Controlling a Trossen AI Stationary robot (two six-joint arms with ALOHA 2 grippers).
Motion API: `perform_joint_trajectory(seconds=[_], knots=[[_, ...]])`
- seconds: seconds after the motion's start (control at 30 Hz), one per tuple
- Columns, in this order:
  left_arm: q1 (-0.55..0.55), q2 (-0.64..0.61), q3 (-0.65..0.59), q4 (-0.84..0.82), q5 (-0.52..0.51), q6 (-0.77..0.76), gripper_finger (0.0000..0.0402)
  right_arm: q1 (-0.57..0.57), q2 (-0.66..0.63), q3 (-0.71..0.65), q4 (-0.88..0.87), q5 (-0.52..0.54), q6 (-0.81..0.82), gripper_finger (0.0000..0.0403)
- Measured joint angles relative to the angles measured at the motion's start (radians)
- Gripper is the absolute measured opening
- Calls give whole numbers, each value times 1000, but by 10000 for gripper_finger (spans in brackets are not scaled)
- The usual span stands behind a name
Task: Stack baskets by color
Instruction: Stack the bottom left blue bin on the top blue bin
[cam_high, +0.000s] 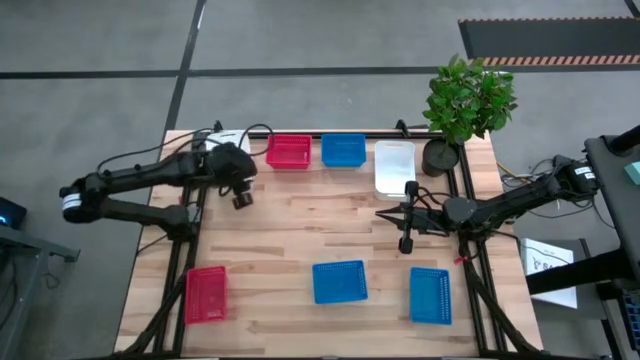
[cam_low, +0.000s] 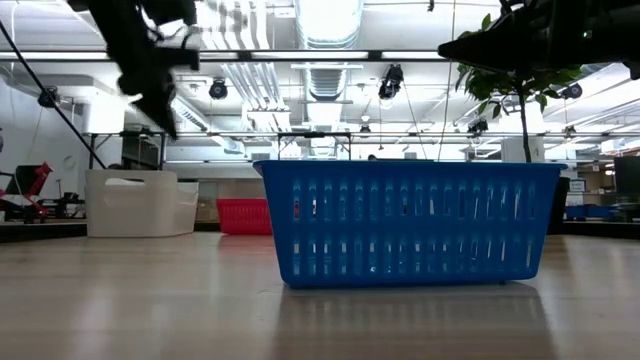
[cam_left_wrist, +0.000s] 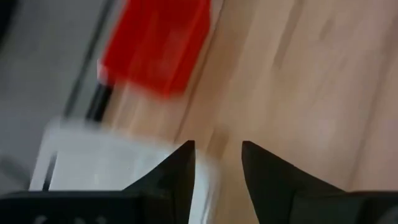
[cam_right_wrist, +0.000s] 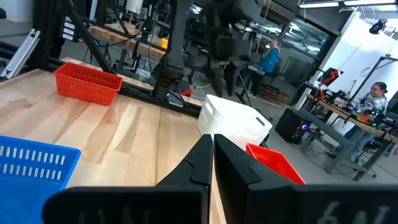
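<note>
While our left gripper (cam_high: 241, 200) hovers parted and empty beside the far-left white basket (cam_high: 229, 143), our right gripper (cam_high: 406, 243) waits closed near mid-table.

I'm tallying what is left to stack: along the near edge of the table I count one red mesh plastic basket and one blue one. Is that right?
Not quite. The high view shows one red mesh plastic basket along that edge, as you say, but two blue mesh plastic baskets, not one: one near the middle and one further right.
</note>
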Motion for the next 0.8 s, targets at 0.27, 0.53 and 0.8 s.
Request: perform_joint_trajectory(seconds=[0.27,0.53,0.8], knots=[[-206,-59,-89,481,0,48,116,0,0,0,8,0,69,9],[-322,-26,-227,952,-4,97,116,4,20,51,5,1,79,9],[-336,0,-296,1061,-7,113,116,40,192,211,-105,0,56,9]])
